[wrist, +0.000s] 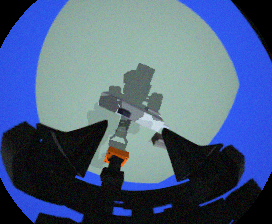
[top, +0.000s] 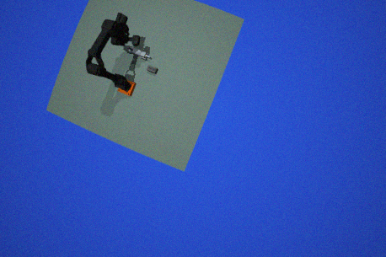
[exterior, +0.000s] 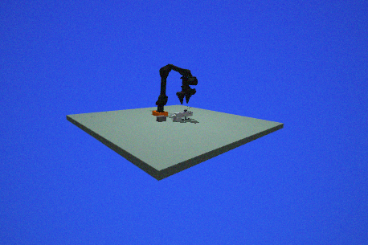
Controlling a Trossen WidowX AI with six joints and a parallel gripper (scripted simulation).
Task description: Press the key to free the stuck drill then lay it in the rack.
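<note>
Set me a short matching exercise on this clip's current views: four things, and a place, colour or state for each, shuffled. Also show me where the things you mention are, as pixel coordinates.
1. gripper (exterior: 184, 102) (wrist: 136, 127)
2. arm's base (top: 132, 89) (exterior: 155, 113) (wrist: 110, 154)
3. small separate block (top: 152, 70) (exterior: 161, 119) (wrist: 159, 140)
4. table top (top: 181, 93) (exterior: 161, 145) (wrist: 187, 65)

A. orange
B. pale grey-green
C. open, above the grey assembly (top: 139, 54) (exterior: 182, 116) (wrist: 137, 114)
D. dark grey, beside that assembly

1-C, 2-A, 3-D, 4-B

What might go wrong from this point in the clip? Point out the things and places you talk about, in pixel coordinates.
The open claw (exterior: 184, 102) (wrist: 136, 127) hangs above the gray-and-white assembly (top: 139, 54) (exterior: 182, 115) (wrist: 137, 113), so a fingertip could knock it while descending. The small gray block (top: 152, 69) (exterior: 161, 119) (wrist: 159, 140) lies close by and might get bumped if the claw strays sideways.
</note>
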